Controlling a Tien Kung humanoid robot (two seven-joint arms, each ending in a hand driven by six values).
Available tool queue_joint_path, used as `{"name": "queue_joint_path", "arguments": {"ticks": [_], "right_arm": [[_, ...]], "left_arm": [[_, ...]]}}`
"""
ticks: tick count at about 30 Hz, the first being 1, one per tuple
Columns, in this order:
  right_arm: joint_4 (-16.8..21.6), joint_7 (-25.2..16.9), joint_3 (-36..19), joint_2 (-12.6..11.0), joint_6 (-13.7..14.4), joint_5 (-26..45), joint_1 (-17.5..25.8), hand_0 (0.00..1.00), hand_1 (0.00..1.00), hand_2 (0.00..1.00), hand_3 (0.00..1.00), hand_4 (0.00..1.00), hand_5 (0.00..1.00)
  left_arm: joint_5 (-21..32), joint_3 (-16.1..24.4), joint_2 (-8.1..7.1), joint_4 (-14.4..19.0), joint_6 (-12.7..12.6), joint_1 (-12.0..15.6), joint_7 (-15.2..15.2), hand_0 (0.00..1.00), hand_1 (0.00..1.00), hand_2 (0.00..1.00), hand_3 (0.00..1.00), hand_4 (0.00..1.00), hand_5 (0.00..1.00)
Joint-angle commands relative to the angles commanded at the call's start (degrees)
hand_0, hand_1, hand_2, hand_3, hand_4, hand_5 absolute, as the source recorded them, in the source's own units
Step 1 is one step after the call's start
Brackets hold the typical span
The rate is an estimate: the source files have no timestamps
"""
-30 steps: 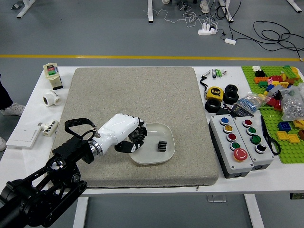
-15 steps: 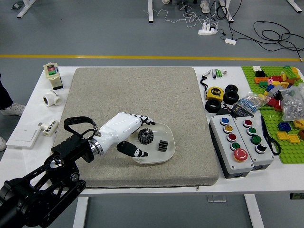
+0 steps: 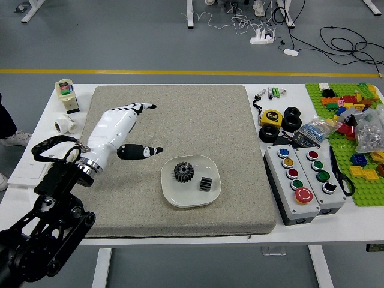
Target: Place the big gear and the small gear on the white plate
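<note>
In the head view, my left hand (image 3: pixel 153 128) hangs over the mat's left half, fingers and thumb spread apart with nothing between them. It is up and left of the white plate (image 3: pixel 191 200), not touching it. On the plate's left side lies the big gear (image 3: pixel 183 172), dark with a toothed rim. The small gear (image 3: pixel 205 184), dark and ridged, lies to its right and slightly nearer the table's front edge. The two gears are apart, both inside the plate's rim.
A grey mat (image 3: pixel 198 114) carries the plate. White pipe fittings (image 3: pixel 65 124) line the table's left. At right are a tape measure (image 3: pixel 272 118), black rings, button boxes (image 3: pixel 294 186) and a green board (image 3: pixel 367 195) with coloured bricks. A person's shoe shows at far left.
My left hand has opened and let go of the big gear on the plate, then moved left and away. The small gear has stayed in place.
</note>
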State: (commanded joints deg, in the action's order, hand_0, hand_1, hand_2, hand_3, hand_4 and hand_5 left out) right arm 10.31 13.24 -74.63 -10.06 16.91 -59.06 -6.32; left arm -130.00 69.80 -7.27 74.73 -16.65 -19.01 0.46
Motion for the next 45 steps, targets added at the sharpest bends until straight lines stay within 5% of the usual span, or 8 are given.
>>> {"name": "queue_joint_path", "arguments": {"ticks": [3, 6, 9, 14, 15, 19, 29, 45], "right_arm": [[0.0, -0.02, -0.25, -0.01, 0.01, -0.31, 0.02, 0.609, 0.613, 0.706, 0.574, 0.781, 0.711], [0.0, -0.09, -0.48, 0.0, 0.01, -0.46, 0.12, 0.609, 0.613, 0.706, 0.574, 0.781, 0.711], [0.0, -0.13, -0.7, 0.01, 0.0, -0.59, 0.24, 0.61, 0.613, 0.705, 0.575, 0.781, 0.712], [0.0, -0.09, -0.69, 0.08, 0.01, -0.65, 0.49, 0.61, 0.613, 0.705, 0.575, 0.781, 0.712], [0.0, -0.06, -0.66, 0.1, 0.01, -0.72, 0.57, 0.611, 0.613, 0.706, 0.576, 0.781, 0.713], [0.0, 0.06, -0.72, 0.23, 0.02, -1.05, 0.87, 0.611, 0.613, 0.706, 0.576, 0.781, 0.713], [0.0, 0.02, -1.6, 0.44, -0.1, -2.04, 1.38, 0.611, 0.614, 0.704, 0.575, 0.781, 0.713], [0.0, -0.03, -1.85, 0.33, -0.11, -1.99, 0.99, 0.609, 0.613, 0.704, 0.574, 0.78, 0.715]], "left_arm": [[0.0, 4.34, 0.39, -0.53, -2.74, 0.81, -1.45, 0.733, 0.792, 0.911, 0.846, 0.905, 0.468], [7.03, 9.79, 0.89, -0.15, -0.36, 2.37, -5.22, 0.733, 0.792, 0.911, 0.846, 0.905, 0.468], [14.48, 14.96, 0.8, 0.52, 4.52, 3.57, -6.1, 0.717, 0.745, 0.848, 0.801, 0.881, 0.628], [25.9, 20.32, 0.1, 1.29, 13.38, 5.85, -2.39, 0.717, 0.745, 0.848, 0.801, 0.881, 0.628], [28.5, 21.28, 0.0, 1.35, 15.63, 6.39, -1.75, 0.655, 0.71, 0.813, 0.788, 0.891, 0.825], [38.19, 24.56, 0.22, 1.77, 20.96, 8.37, -0.85, 0.655, 0.71, 0.813, 0.788, 0.891, 0.825], [60.31, 28.35, 1.84, 1.58, 23.09, 11.19, -1.58, 0.676, 0.726, 0.823, 0.795, 0.916, 0.917], [59.73, 26.91, 2.11, 1.53, 23.83, 10.9, -1.29, 0.704, 0.739, 0.829, 0.798, 0.918, 0.94]]}}
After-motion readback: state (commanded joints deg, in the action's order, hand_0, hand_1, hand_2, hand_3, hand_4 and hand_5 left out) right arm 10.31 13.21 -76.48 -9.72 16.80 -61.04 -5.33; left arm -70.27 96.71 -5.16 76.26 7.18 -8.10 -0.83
